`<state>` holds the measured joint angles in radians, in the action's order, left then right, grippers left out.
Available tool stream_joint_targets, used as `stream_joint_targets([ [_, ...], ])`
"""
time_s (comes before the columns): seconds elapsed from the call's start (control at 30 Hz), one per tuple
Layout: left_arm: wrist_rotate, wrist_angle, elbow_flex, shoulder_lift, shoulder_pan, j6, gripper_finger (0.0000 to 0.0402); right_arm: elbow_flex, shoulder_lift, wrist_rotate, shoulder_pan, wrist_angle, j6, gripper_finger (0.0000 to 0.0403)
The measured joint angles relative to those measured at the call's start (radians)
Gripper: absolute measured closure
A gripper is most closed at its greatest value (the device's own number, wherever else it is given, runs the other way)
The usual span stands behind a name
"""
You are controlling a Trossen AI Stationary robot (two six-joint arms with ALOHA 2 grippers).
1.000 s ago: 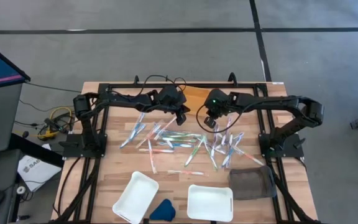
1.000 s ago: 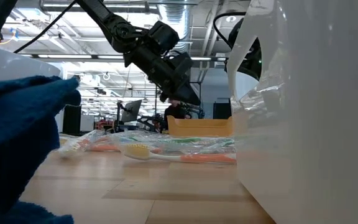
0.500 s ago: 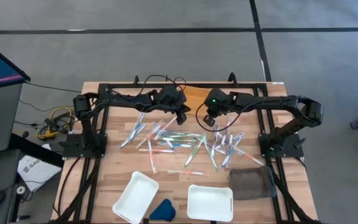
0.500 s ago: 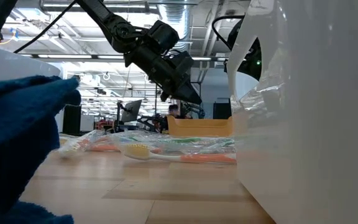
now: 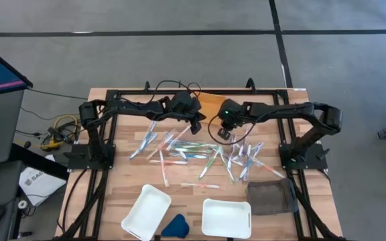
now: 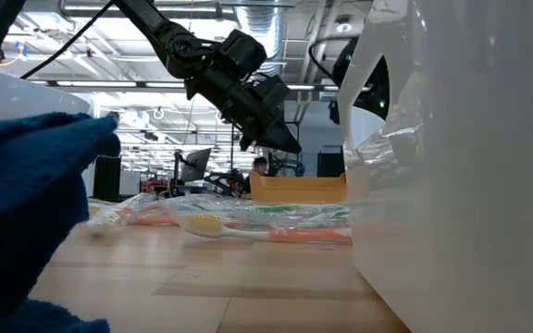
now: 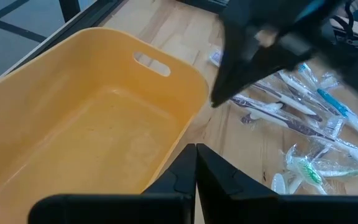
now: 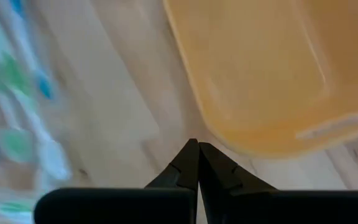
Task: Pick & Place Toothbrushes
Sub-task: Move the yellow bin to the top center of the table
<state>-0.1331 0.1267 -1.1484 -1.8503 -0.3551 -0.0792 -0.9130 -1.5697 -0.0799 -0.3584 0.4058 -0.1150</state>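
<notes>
over the table's far middle: both my grippers hang close together, above the pile's far edge, beside the yellow bin (image 7: 98, 143).
left gripper (image 5: 196, 125): fingers pressed together, holding nothing.
right gripper (image 5: 222, 133): fingers pressed together, empty too.
toothbrushes (image 5: 200, 155): scattered in wrappers mid-table, none lifted.
trays: two white trays (image 5: 226, 217) at the near edge, well apart from the pile.
doing it well: i'd spread one gripper's fingers before descending, choose a stick lying clear of its neighbours, and pinch across its middle.

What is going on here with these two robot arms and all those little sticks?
Wrapped toothbrushes lie scattered over the wooden table. Both arms hang above them near a yellow bin at the far edge. The left gripper and the right gripper are shut and empty. Two white trays at the near edge hold nothing.
</notes>
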Motion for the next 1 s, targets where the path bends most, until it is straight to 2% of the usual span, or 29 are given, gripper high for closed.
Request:
stream_joint_targets([
  [0.1,0.000,0.004,0.000,0.000,0.003,0.000,0.0399,-0.004,-0.060,0.001,-0.028,-0.037,0.019,0.0402],
  [0.33,0.000,0.010,0.000,0.000,0.004,0.016,0.0399,-0.036,-0.155,0.001,-0.092,0.060,0.027,0.0402],
  [0.6,0.000,0.010,0.000,0.000,0.004,0.016,0.0399,-0.038,-0.102,0.003,-0.074,0.032,0.036,0.0402],
  [0.8,0.000,0.010,0.000,0.000,0.004,0.015,0.0399,-0.038,-0.071,0.000,-0.034,-0.074,0.040,0.0402],
  [1.0,-0.001,0.011,0.000,0.000,0.007,0.015,0.0399,-0.038,-0.071,-0.099,-0.031,-0.071,0.039,0.0402],
])
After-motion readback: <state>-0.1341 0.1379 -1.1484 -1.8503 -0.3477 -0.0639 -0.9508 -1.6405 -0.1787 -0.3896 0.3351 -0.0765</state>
